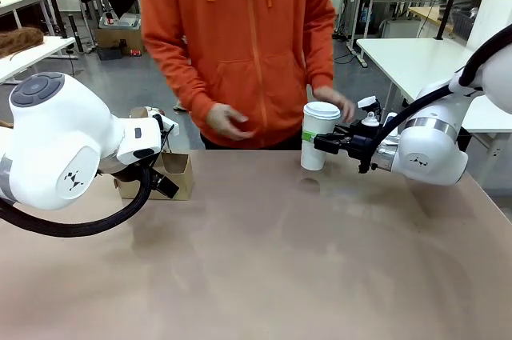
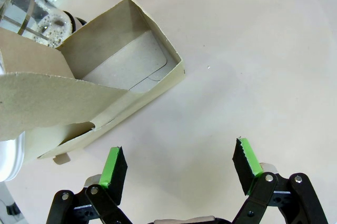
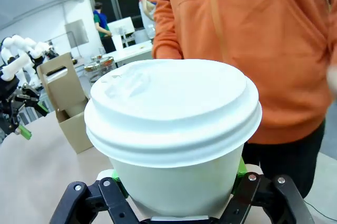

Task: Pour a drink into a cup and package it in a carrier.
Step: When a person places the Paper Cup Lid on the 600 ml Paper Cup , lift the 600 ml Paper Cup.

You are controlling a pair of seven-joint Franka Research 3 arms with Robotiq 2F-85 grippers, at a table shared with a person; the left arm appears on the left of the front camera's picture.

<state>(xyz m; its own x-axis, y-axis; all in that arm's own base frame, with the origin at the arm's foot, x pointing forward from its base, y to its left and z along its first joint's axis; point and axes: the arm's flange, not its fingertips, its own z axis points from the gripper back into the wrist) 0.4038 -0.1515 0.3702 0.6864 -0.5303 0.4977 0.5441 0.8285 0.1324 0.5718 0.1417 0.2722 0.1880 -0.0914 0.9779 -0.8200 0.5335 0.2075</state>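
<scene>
Gripping the cup [image 1: 320, 138] with the right gripper [image 1: 309, 142], squeezing it from both sides with the green pads, just under the white lid [image 1: 322, 109]. Holding it upright near the far edge of the table [image 1: 280, 260], right in front of the person in orange. Not being able to tell if it is touching the table. Pointing the left gripper [image 2: 179, 163] down at the table, wide open and holding nothing, just beside the carrier [image 2: 121, 71] but not touching it. Seeing the carrier on the left side, well apart from the cup, one pocket empty. Seeing a glass jug [image 2: 31, 16] right behind the carrier. Seeing one hand [image 1: 336, 104] of the person near the lid.
</scene>
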